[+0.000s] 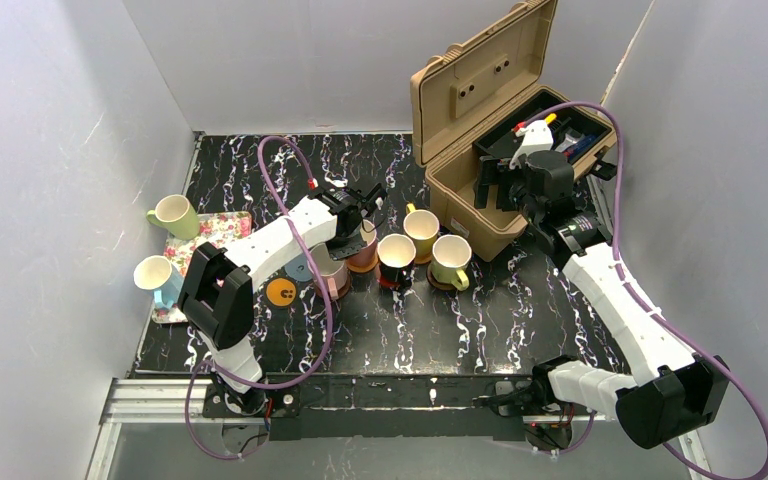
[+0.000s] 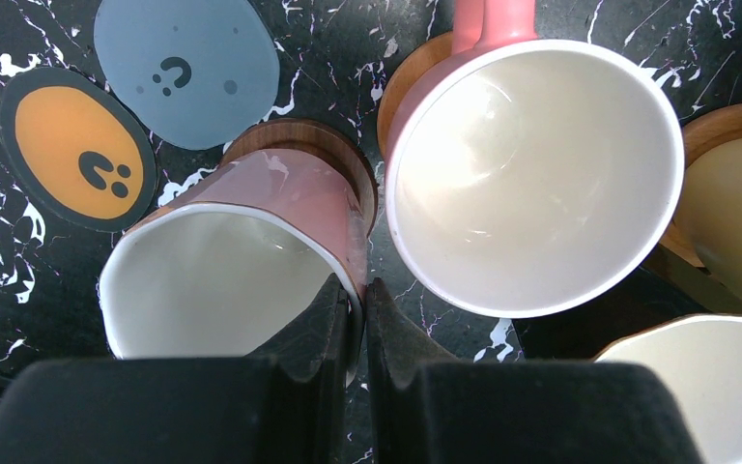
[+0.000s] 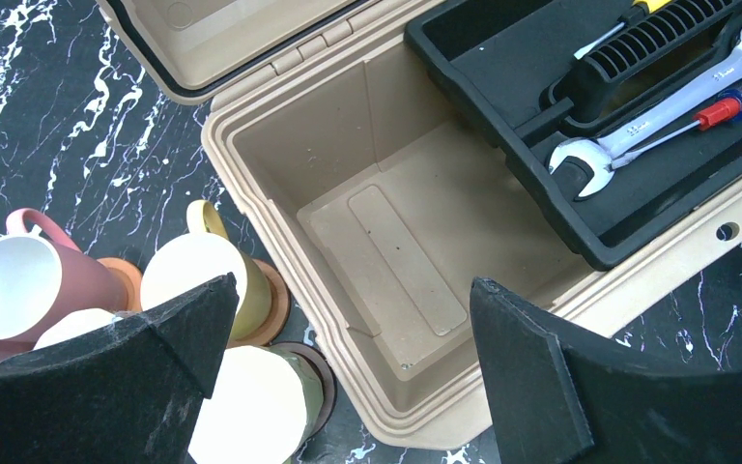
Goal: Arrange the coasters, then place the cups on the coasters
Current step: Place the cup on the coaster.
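Cup [image 2: 280, 193] rim pinched in left gripper [image 2: 359, 319], "?" coaster [image 2: 185, 72] beyond-left; right gripper [image 3: 353, 290] wide apart over toolbox [image 3: 386, 232].

open tan toolbox [image 3: 386, 222] holds a wrench [image 3: 657, 108]; floral tray [image 1: 222, 228] at left.

I work on a black, white-veined marble tabletop [image 1: 520, 325]. Pale grey wall panels [image 1: 50, 150] enclose my left, rear and right. Lighting even.
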Tool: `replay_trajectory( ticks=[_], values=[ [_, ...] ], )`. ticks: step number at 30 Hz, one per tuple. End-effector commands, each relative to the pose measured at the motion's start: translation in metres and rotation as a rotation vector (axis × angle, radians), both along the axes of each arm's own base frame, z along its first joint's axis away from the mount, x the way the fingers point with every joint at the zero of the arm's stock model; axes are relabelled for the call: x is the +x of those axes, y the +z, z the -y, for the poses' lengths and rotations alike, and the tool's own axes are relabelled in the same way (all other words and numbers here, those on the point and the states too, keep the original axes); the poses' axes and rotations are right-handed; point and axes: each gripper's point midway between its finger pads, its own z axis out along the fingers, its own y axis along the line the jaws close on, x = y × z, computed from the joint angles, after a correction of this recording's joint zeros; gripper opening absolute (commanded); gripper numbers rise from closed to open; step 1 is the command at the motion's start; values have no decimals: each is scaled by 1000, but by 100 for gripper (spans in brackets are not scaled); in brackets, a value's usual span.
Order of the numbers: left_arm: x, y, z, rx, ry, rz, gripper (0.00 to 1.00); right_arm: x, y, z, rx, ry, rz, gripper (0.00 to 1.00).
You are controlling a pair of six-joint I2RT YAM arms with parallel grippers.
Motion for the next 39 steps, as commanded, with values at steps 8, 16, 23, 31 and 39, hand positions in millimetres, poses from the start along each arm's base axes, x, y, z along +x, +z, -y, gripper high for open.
replay_trajectory(
  ticks=[8,16,23,31,39],
  values=[
    [6,14,4,-16,7,39,13,1,16,2,23,-2,58,99],
    [4,19,5,-33,7,46,30,1,17,2,24,-2,61,99],
    [2,35,9,-86,-2,66,44,0,18,3,25,-4,62,99],
    [-1,68,5,-114,-17,118,48,-1,20,4,24,-6,67,99],
    [11,109,-9,-110,-110,208,67,-1,22,3,28,-2,71,99]
  ],
)
